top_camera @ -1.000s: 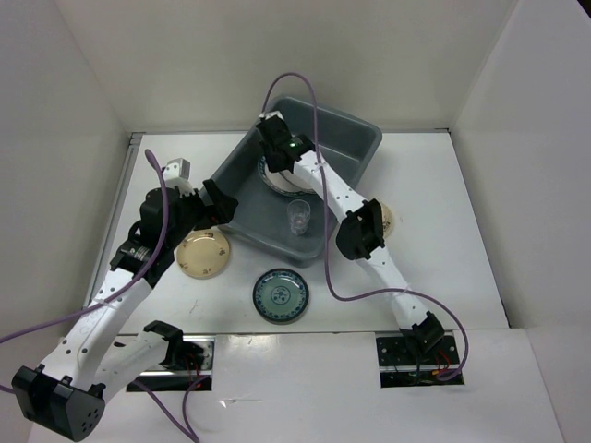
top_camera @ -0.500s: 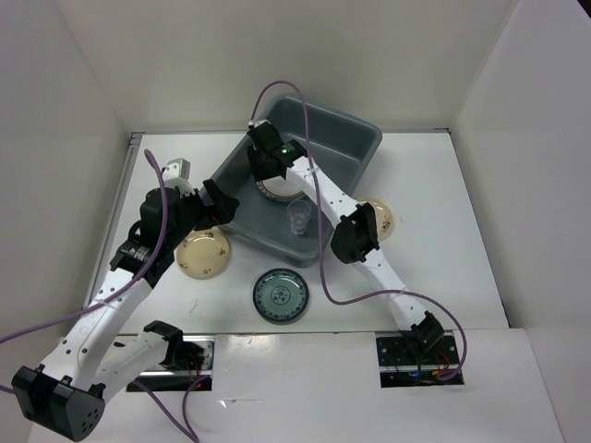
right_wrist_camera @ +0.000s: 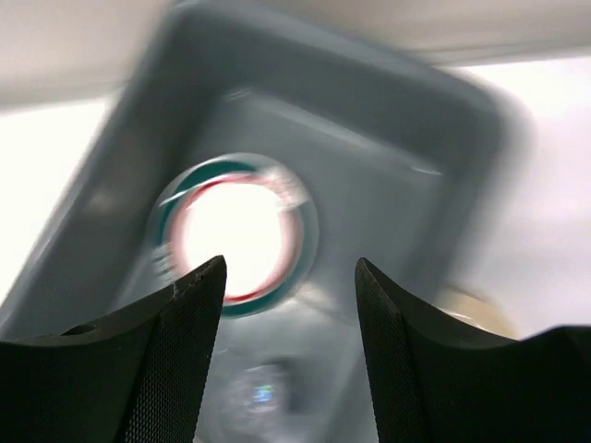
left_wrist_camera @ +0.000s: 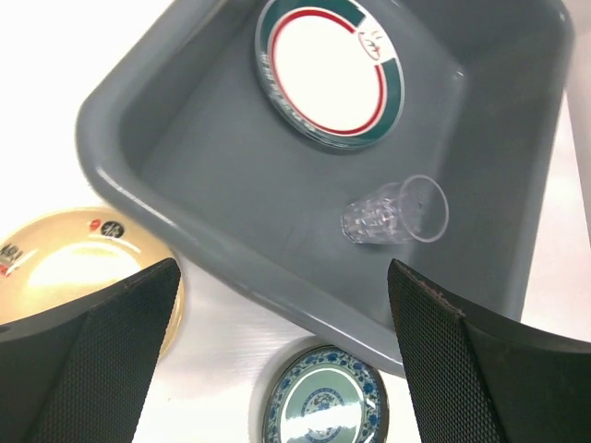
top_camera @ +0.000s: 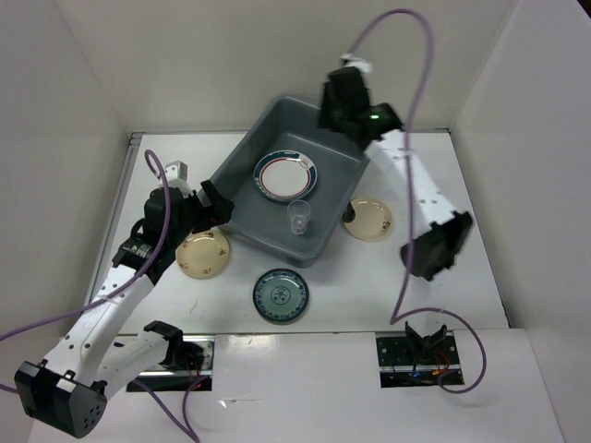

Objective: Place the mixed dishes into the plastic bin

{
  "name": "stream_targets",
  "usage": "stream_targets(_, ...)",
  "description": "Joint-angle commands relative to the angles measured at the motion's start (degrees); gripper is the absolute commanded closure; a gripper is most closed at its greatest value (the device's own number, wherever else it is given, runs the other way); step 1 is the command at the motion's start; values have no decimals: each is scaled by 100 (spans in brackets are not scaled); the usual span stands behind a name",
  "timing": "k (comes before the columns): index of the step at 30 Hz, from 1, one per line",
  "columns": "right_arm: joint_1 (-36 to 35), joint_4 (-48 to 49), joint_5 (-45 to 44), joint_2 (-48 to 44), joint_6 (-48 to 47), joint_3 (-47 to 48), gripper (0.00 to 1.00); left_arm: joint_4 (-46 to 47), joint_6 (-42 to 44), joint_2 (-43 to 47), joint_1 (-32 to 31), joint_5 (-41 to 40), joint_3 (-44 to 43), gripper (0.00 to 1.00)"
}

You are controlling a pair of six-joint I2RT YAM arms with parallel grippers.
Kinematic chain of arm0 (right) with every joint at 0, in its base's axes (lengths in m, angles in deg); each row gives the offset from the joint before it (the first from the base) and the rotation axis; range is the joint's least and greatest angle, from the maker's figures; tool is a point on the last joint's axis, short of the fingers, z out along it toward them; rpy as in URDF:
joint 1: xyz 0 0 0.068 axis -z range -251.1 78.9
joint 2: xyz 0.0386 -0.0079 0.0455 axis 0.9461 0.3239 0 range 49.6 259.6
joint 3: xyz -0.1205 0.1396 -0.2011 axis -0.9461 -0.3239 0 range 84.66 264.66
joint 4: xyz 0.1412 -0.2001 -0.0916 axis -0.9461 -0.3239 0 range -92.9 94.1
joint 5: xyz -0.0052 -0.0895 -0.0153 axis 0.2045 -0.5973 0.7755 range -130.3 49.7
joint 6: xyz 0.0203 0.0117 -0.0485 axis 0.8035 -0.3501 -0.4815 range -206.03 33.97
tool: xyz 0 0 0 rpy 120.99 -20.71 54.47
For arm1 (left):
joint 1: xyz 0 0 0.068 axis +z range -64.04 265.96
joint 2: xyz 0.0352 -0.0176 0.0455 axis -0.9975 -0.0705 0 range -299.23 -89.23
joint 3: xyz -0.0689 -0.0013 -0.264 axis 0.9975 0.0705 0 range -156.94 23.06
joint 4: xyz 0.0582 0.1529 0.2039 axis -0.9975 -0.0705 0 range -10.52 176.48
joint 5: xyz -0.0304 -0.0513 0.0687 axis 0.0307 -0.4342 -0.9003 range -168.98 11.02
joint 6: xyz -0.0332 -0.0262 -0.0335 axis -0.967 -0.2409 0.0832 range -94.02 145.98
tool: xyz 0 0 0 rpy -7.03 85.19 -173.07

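The grey plastic bin (top_camera: 337, 189) stands mid-table. Inside it lie a white plate with a green-red rim (top_camera: 286, 175) and a clear cup (top_camera: 298, 218). Outside it, one beige plate (top_camera: 202, 255) lies to the left, another (top_camera: 369, 219) to the right, and a teal patterned plate (top_camera: 280, 296) in front. My right gripper (top_camera: 334, 109) hangs open and empty above the bin's far right corner. My left gripper (top_camera: 212, 201) is open and empty at the bin's left rim. The left wrist view shows the bin (left_wrist_camera: 185, 212), banded plate (left_wrist_camera: 331, 69), cup (left_wrist_camera: 395, 211) and teal plate (left_wrist_camera: 323, 401).
White walls enclose the table at the back and on both sides. The right arm's purple cable (top_camera: 406, 28) loops high above the bin. The right wrist view is blurred, with the bin (right_wrist_camera: 416, 185) and banded plate (right_wrist_camera: 235, 231) below the open fingers.
My right gripper has opened, left the banded plate in the bin, and risen back and to the right, out of the bin. The left arm has not moved.
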Motion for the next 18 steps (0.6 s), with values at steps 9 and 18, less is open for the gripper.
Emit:
stream_targets(9, 2976, -13, 646, -1707, 1421, -4131, 38, 146, -357, -53, 225, 20, -165, 0)
stream_targets(18, 3469, 495, 1895, -1830, 1817, -6021, 40, 199, -357, -105, 225, -32, -112, 0)
